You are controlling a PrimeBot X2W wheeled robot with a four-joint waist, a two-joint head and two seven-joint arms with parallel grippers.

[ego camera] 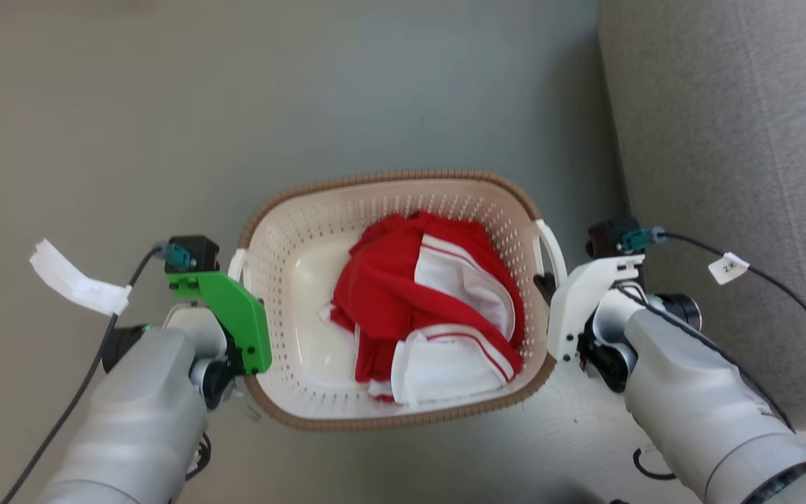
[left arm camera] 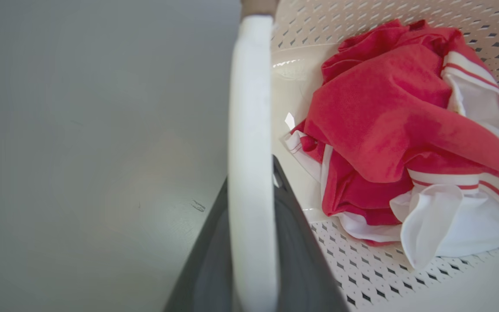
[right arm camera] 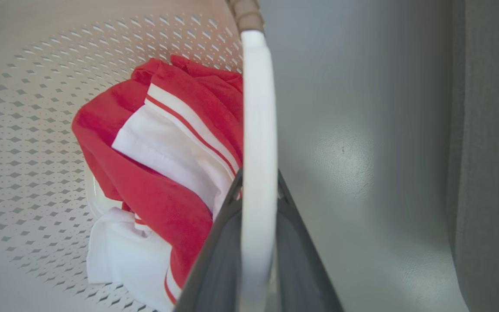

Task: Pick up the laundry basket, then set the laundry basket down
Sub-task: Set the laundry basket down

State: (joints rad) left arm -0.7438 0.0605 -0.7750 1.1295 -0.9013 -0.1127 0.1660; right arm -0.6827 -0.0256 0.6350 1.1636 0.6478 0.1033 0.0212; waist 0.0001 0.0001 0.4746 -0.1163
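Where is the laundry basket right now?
Centre of the head view: the laundry basket is between the left gripper and the right gripper, each closed around one of its white side handles.

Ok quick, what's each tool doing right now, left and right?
Left tool: closed on the left handle of the laundry basket.
Right tool: closed on its right handle.

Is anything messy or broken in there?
Nothing looks broken or spilled. The red-and-white clothes are just crumpled in a heap, not folded, and all of them lie inside the laundry basket.
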